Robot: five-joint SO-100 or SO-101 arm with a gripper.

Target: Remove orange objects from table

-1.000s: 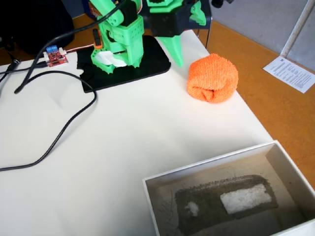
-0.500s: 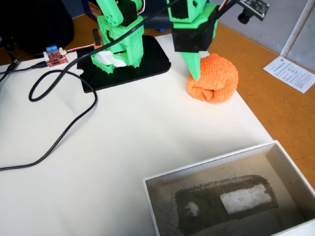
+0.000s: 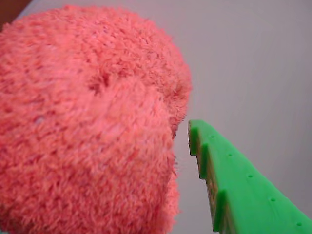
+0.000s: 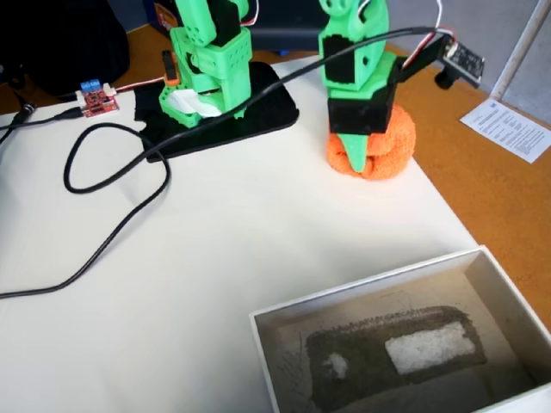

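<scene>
Orange terry-cloth ball (image 4: 389,146) sits near the right edge of the white table (image 4: 215,249) in the fixed view, with the green gripper (image 4: 355,162) lowered directly over its front so that only the ball's sides and base show around the arm. In the wrist view the ball (image 3: 87,122) fills most of the picture, reading pinkish-red under that camera, its looped pile thick and fuzzy, with a shallow dimple near the top; 1 green finger (image 3: 234,185) stands just beside its right flank, and the other finger is out of sight, so I cannot tell how far the jaws are spread or whether they have closed on anything. The ball looks light, soft and squashy, likely to compress under pressure rather than slip, and not fragile; my judgement is that a grip across its widest middle, pinching deep into the pile, would hold best. A white-walled box (image 4: 405,344) with a grey floor lies at the lower right. A printed sheet of paper (image 4: 508,129) rests on the brown floor beyond the table, its text too small to read. No brand or label is legible anywhere.
</scene>
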